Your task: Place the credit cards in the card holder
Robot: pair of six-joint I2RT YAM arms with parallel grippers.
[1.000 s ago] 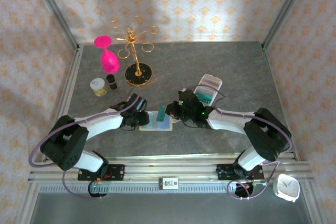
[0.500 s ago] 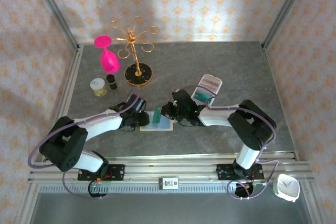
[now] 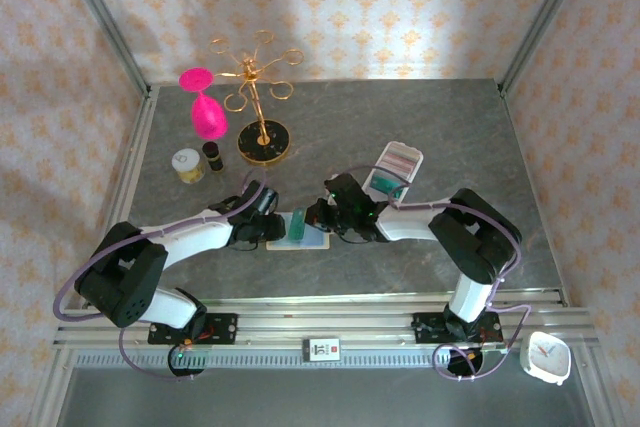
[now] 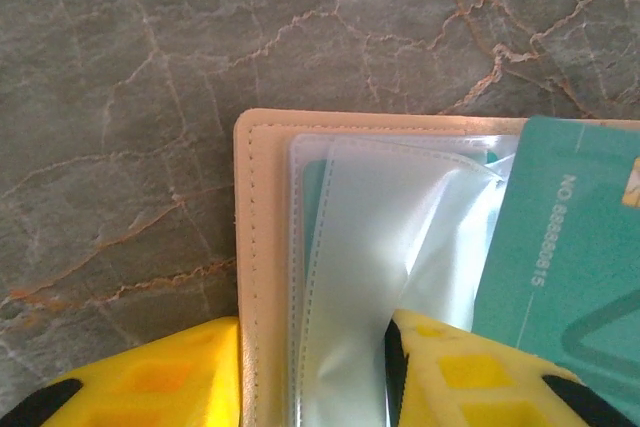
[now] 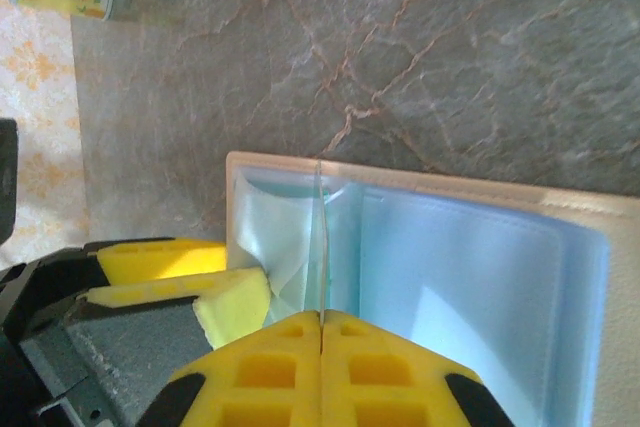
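Teal plastic credit card (image 4: 570, 277) stands on edge over the open beige card holder with clear sleeves (image 4: 330, 277), mid-table; right gripper (image 5: 322, 332) pinched tight on the card's edge; left gripper (image 4: 315, 372) straddles the holder's sleeve edge, yellow pads (image 4: 160, 387) either side.

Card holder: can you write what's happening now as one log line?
left tool: partly open at card holder | right tool: shut on teal card, edge at clear sleeves | insertion unfinished

Grey marble-patterned table (image 3: 450, 137): open card holder (image 3: 312, 239) near centre; at ten o'clock a gold rack (image 3: 262, 143), pink glass (image 3: 206, 115), small tin (image 3: 187, 164) and dark bottle (image 3: 213, 154); clear box (image 3: 393, 168) at two o'clock
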